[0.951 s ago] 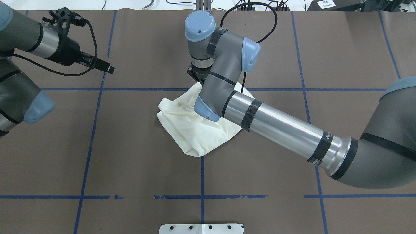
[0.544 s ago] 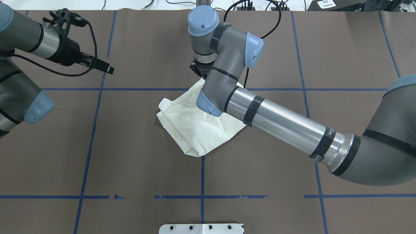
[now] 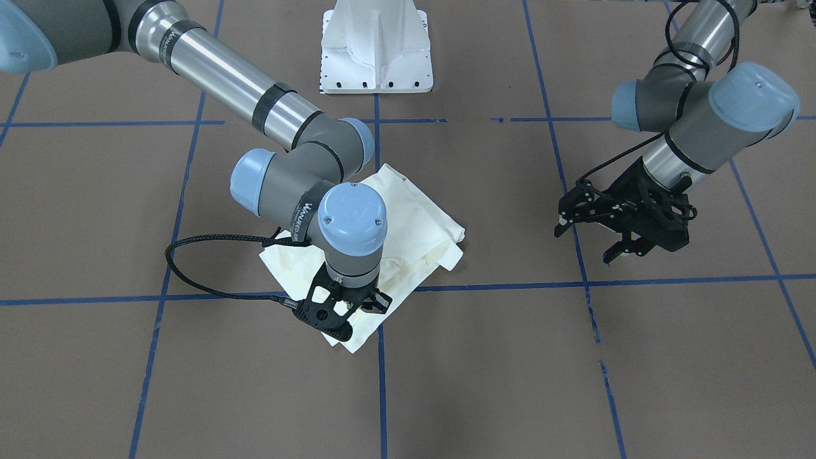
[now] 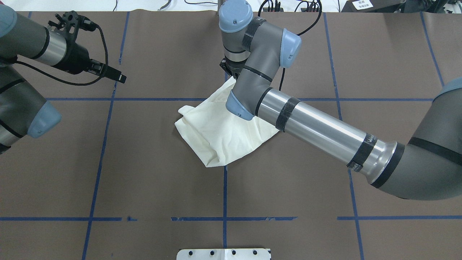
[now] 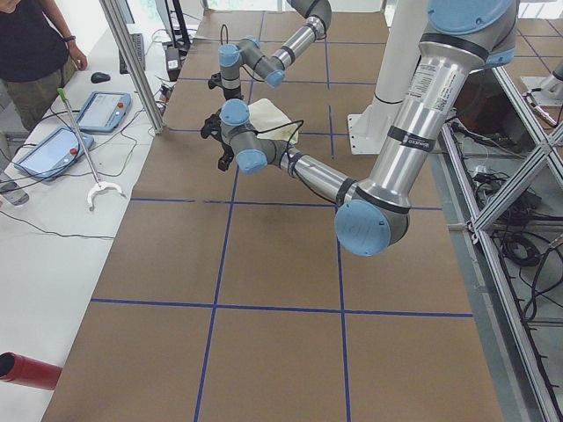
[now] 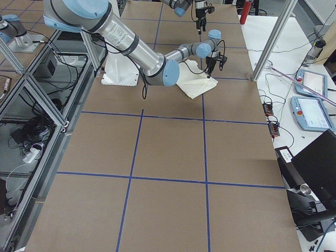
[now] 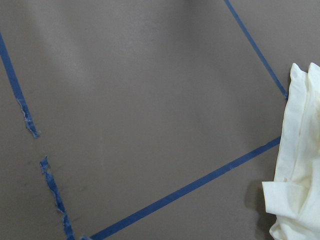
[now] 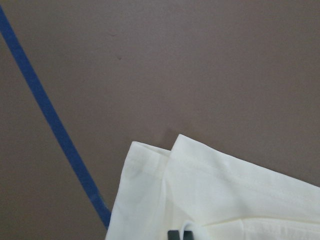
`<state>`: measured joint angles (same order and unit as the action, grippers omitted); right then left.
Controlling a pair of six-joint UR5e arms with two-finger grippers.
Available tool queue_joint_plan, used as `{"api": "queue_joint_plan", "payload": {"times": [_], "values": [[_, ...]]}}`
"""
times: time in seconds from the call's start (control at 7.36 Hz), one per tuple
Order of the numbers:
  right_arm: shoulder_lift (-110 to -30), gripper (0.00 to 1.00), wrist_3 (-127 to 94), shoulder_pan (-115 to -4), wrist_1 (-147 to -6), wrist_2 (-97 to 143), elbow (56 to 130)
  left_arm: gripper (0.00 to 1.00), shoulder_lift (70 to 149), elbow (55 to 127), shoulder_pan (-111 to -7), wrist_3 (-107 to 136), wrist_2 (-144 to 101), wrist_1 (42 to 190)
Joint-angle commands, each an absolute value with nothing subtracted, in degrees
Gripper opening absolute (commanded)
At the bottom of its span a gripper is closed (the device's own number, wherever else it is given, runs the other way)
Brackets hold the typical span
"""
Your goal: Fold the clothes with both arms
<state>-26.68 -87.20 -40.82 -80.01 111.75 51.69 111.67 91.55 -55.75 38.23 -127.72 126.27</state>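
Shirt (image 4: 216, 137) lies in a compact, rough fold over the blue tape crossing (image 3: 446, 286), mid tabletop (image 4: 144, 162). Your right pincer (image 3: 343, 326) seems clamped on the corner at that crossing. Left pincer (image 3: 583, 244) is spread wide, well apart from it. Edges are uneven, so I judge squaring is still to do.

On the wrist of my right arm (image 3: 223, 70), the black band (image 3: 305, 215) carries white letters that begin "WAN"; the rest I cannot make out. A second black band (image 4: 364, 150) near that arm's elbow shows the same "WAN" start. The dark band (image 5: 420, 79) on my left arm (image 5: 396, 158) and a white label (image 4: 362, 4) beyond the table's far edge bear print too small to read
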Motion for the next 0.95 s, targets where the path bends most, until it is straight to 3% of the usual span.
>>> {"api": "queue_joint_plan", "payload": {"times": [0.0,0.27,0.41,0.82], "values": [[-26.28,0.99,-86.84,-40.96,-78.84,111.45,51.59,1.00,111.97,91.49,-55.72,38.23,-127.79,126.04],[-25.58,1.00,-86.23,-43.49,-79.71,116.15,54.73,1.00,111.71,91.76,-57.38,37.54,-128.58,126.04],[-26.53,1.00,-85.96,-45.33,-86.42,118.80,59.63,1.00,111.45,91.67,-59.22,34.40,-129.80,125.43],[-46.67,1.00,-66.55,-50.69,-105.59,119.00,90.07,1.00,104.70,91.85,-67.64,24.99,-129.47,124.63]]}}
